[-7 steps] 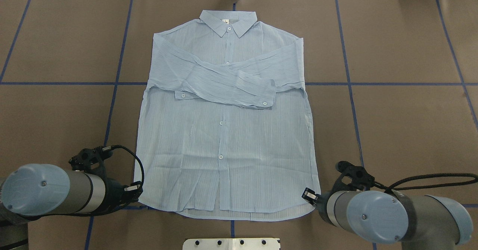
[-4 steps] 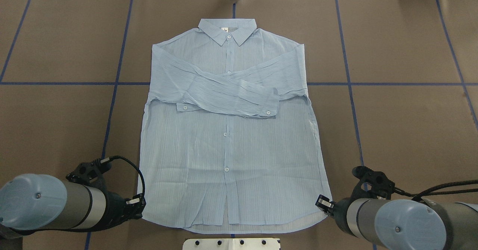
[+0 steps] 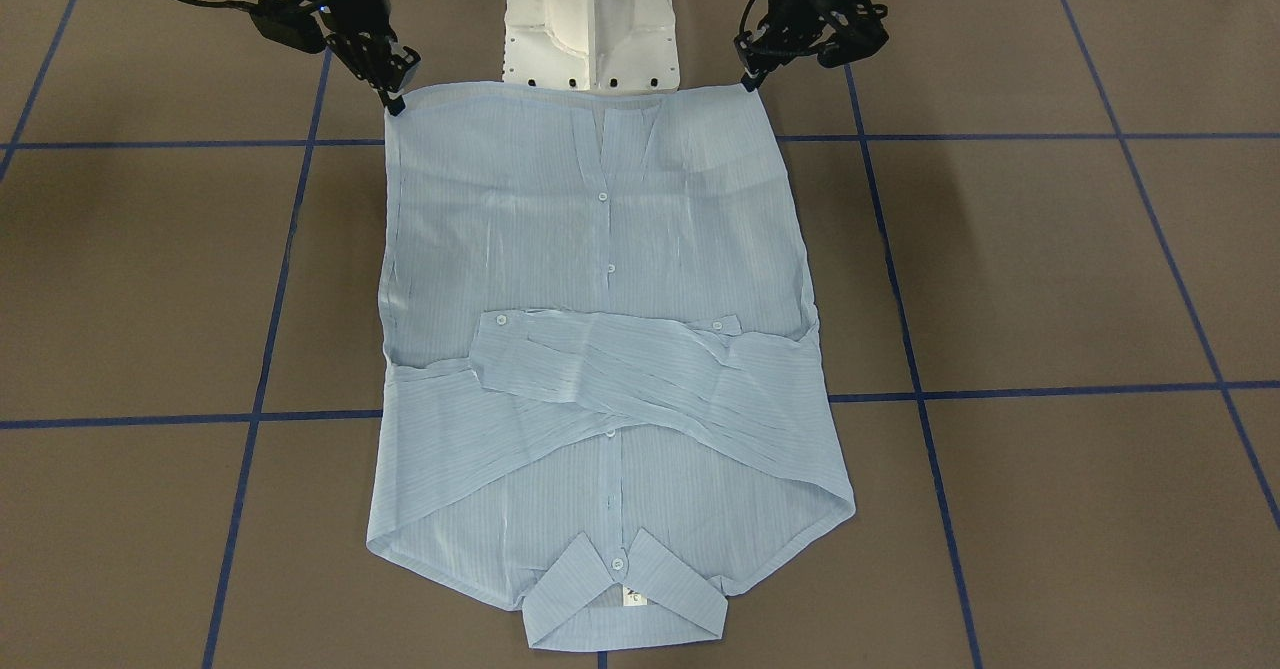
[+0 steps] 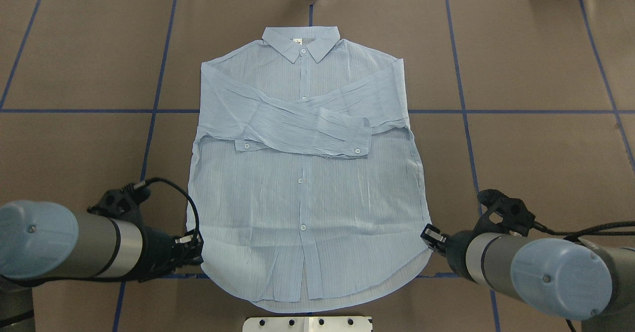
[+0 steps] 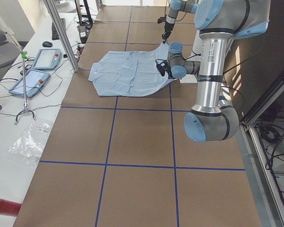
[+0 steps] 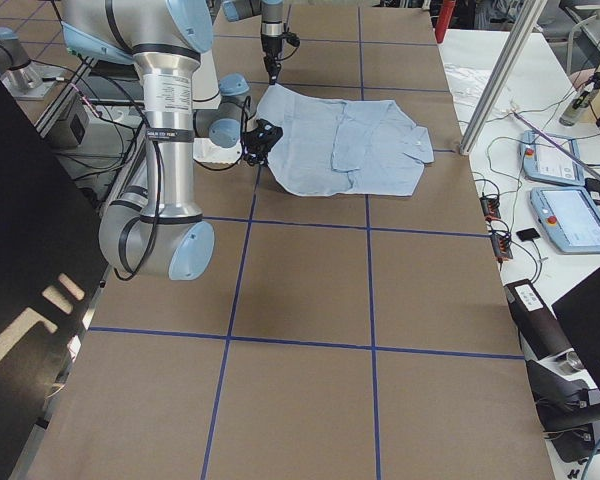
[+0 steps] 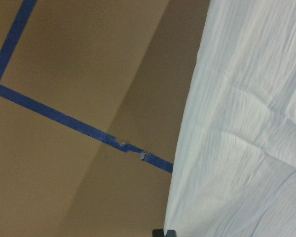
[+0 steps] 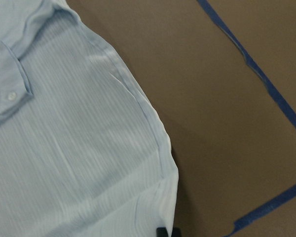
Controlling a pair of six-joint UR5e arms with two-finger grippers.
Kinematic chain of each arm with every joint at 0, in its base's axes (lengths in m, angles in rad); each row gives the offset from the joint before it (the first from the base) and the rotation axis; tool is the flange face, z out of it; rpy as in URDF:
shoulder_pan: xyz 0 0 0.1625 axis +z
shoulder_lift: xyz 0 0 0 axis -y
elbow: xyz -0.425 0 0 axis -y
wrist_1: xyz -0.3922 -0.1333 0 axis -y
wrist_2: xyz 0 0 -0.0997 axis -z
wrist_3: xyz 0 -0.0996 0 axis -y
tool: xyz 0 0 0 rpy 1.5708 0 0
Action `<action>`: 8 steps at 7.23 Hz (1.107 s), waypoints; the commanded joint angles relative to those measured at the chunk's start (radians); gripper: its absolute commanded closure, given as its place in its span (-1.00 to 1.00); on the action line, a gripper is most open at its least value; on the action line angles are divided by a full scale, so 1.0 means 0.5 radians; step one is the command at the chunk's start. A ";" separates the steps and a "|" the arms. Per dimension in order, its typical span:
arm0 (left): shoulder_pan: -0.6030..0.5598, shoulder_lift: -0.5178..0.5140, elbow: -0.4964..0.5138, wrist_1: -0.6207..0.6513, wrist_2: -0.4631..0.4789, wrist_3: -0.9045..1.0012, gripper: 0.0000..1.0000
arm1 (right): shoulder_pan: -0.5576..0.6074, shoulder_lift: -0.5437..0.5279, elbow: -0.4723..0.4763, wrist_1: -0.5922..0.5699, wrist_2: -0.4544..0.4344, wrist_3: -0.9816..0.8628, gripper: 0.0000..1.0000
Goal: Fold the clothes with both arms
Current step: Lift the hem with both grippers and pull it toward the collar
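At the overhead view's left, the left gripper (image 4: 193, 248) has its jaws clamped on the near hem corner of the shirt (image 4: 302, 193); the pale-blue shirt lies front-up in the middle of the brown table (image 4: 536, 163), collar (image 4: 301, 44) at the far end; both sleeves (image 4: 307, 128) are folded across the chest, cuffs apart; the hem (image 3: 570, 91) sags in a curve between the two grippers, just in front of the white pedestal base (image 3: 590, 19); the right gripper (image 4: 427, 233) has its jaws closed on the other hem corner. Bare table lies open on both sides of the shirt and beyond the collar, crossed by blue tape lines (image 4: 64, 110). The small neck label (image 3: 633, 597) carries a dark mark too small to read.
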 commanded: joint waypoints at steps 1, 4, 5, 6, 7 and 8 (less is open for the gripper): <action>-0.447 -0.127 -0.004 0.001 -0.234 0.003 1.00 | 0.244 0.164 0.006 -0.130 0.004 -0.004 1.00; -0.734 -0.131 0.030 0.037 -0.386 0.229 1.00 | 0.447 0.516 0.006 -0.635 0.068 -0.031 1.00; -0.777 -0.155 0.103 0.038 -0.380 0.303 1.00 | 0.529 0.600 -0.043 -0.676 0.074 -0.059 1.00; -0.823 -0.222 0.186 0.038 -0.380 0.328 1.00 | 0.573 0.634 -0.131 -0.671 0.095 -0.120 1.00; -0.866 -0.341 0.344 0.035 -0.371 0.344 1.00 | 0.649 0.734 -0.293 -0.662 0.114 -0.212 1.00; -0.918 -0.479 0.516 0.028 -0.374 0.392 1.00 | 0.726 0.802 -0.425 -0.655 0.126 -0.279 1.00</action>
